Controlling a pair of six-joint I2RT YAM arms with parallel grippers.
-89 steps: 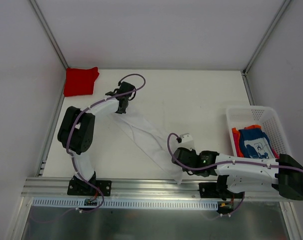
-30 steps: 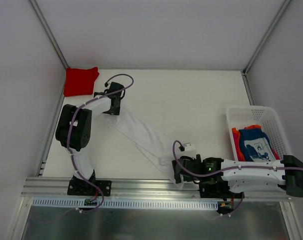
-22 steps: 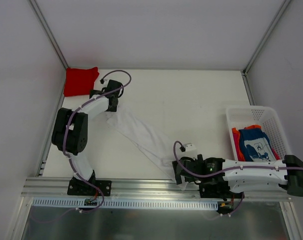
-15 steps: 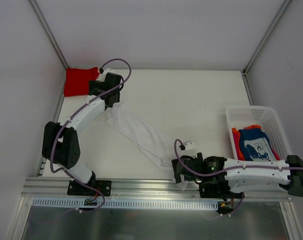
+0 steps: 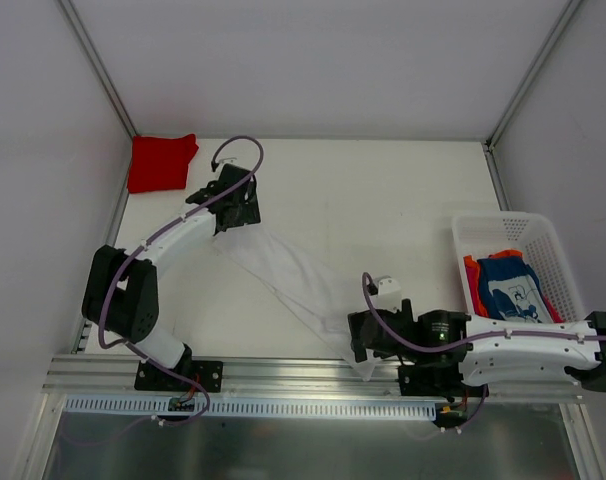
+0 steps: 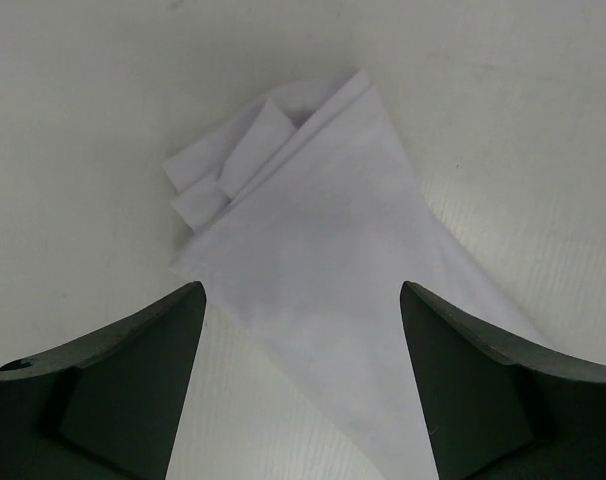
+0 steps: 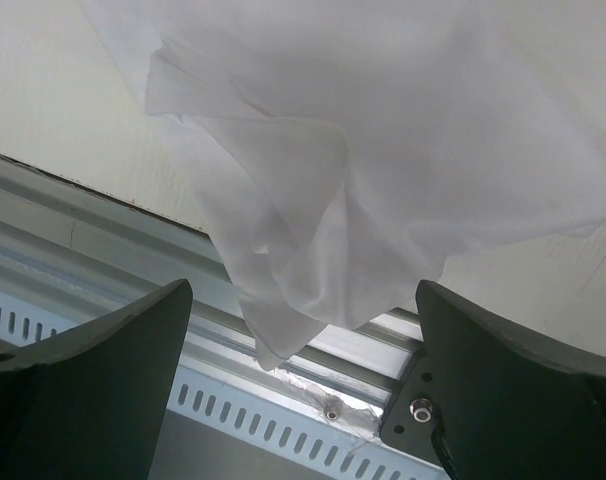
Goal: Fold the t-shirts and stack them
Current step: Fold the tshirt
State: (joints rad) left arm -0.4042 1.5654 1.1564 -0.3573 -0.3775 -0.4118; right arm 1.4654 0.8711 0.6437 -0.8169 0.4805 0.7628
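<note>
Laid long and diagonal across the surface point(image 5: 383, 190), seemingly to flatten it for folding, the white t-shirt point(image 5: 288, 275) lies free, near end drooping off the edge, left end effector point(image 6: 301, 290) and right end effector point(image 7: 303, 290) both spread wide

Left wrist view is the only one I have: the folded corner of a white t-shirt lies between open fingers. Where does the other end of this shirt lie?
Observer: The white t-shirt runs diagonally to the near table edge, and its end hangs over the aluminium rail.
Operator: Does the right arm hold that end?
Observer: No. The right arm's fingers hover over it, wide open, and the cloth is not pinched.
Operator: Is any shirt folded already?
Observer: Yes, a folded red t-shirt lies at the far left corner of the table.
</note>
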